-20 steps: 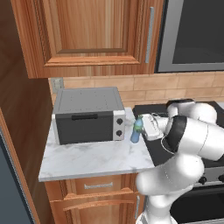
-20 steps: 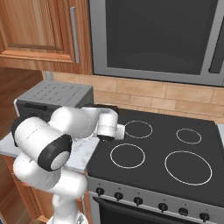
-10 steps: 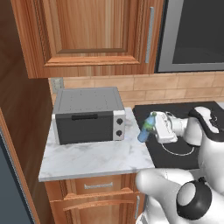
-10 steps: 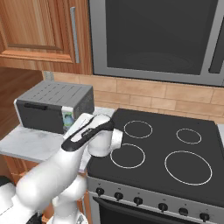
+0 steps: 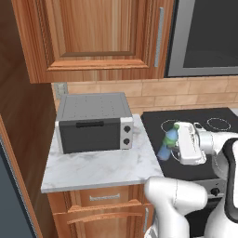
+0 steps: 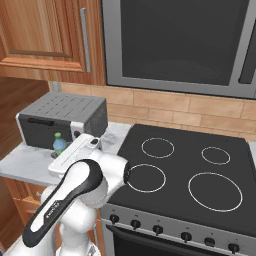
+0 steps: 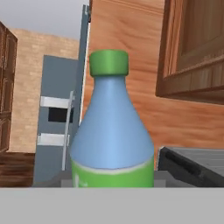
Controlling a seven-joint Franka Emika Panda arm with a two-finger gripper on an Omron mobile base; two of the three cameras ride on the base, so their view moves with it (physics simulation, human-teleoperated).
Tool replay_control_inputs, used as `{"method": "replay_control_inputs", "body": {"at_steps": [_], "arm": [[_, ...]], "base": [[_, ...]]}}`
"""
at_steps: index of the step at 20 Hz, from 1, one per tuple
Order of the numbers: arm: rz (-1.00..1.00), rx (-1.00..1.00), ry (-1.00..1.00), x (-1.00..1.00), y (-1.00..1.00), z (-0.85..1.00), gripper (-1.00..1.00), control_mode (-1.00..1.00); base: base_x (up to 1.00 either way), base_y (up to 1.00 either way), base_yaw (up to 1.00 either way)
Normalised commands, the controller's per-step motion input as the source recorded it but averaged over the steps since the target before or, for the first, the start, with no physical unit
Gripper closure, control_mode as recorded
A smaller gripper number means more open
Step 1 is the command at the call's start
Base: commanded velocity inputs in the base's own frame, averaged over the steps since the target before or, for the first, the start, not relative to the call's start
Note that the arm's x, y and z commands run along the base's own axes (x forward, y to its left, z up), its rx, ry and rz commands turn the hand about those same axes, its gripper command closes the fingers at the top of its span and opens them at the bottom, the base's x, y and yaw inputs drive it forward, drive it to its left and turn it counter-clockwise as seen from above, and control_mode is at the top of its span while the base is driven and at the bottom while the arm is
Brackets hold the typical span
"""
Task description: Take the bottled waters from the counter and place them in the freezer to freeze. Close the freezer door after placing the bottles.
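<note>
A: Where's the gripper (image 5: 173, 143) rel. to the toaster oven (image 5: 93, 122)?

B: Off to the oven's right, out past the edge of the counter (image 5: 97, 167), over the near-left corner of the black stovetop (image 5: 195, 135). It's up off the surface, no contact w/ the slab.

A: Holding anything?

B: Yep, clamped on the blue-tinted bottle (image 5: 167, 143), green cap. Bottle is tilted in the left base view, cap pointing up and away from the oven. In the right base view the green cap (image 6: 58, 135) peeks out just in front of the oven's dark door, w/ the white hand right beside it.

A: Hand cam?

B: Bottle (image 7: 112, 131) dead centre, very close, upright in that frame, green label band low on it. Can't see the finger tips themselves there.

A: Other bottle?

B: Can't tell from these.

A: Freezer?

B: Dark slate-grey panel (image 7: 54, 127) far behind the bottle in the hand view, w/ a pale vertical bar and a small black patch on it; well apart from the oven, a corner of which shows at lower right. Open or shut: can't tell.

A: Counter around the oven?

B: Marbled slab, oven sits at the back, wooden drawers below.
</note>
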Motion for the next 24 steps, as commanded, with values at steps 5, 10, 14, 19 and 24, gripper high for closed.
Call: {"method": "replay_control_inputs", "body": {"at_steps": [5, 10, 14, 19, 24], "arm": [[0.0, -0.16, 0.0, -0.82, 0.0, 0.11, 1.0, -1.0], [0.06, -0.12, -0.02, -0.72, 0.18, 0.0, 1.0, -1.0], [0.06, 0.0, -0.01, -0.15, 0.09, 0.0, 1.0, 1.0], [0.0, 0.0, 0.0, 0.0, 0.0, 0.0, 1.0, 1.0], [0.0, 0.0, 0.0, 0.0, 0.0, 0.0, 1.0, 1.0]], "base": [[0.0, 0.0, 0.0], [0.0, 0.0, 0.0], [-0.52, 0.51, 0.34], [-0.31, 0.76, 0.7], [0.0, 0.68, 0.75]]}}
